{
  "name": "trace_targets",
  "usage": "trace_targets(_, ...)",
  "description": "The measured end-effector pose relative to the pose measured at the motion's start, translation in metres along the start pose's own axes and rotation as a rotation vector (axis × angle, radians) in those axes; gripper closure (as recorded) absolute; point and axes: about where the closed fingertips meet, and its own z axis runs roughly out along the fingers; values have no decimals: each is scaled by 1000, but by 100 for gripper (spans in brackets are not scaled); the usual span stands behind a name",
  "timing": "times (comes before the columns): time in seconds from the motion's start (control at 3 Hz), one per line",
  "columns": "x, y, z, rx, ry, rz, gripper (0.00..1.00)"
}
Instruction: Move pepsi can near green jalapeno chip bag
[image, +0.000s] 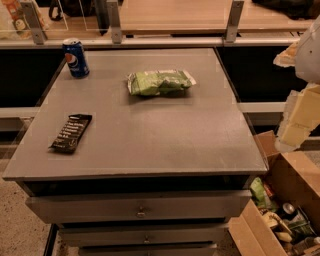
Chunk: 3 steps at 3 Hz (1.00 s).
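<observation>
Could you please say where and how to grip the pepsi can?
Probably grip the pepsi can across its round mid-body, from the front-right: it stands upright at the far-left corner of the table. The gripper hangs beyond the right edge.

A gray table (165, 135) with 3 drawers (140, 207) stands on speckled floor (20, 225); wooden counter (170, 15) behind, open cardboard box (295, 180) at right.

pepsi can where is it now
In the camera view the pepsi can stands at the far left corner of the table, left of the green jalapeno chip bag; the gripper is off the table's right edge.
</observation>
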Motion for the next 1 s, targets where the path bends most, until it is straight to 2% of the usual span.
trace_targets(0.67,-6,-6,1,10,-23,-7,0)
trace_targets(1.0,-29,-26,15,35,-101,-23,0)
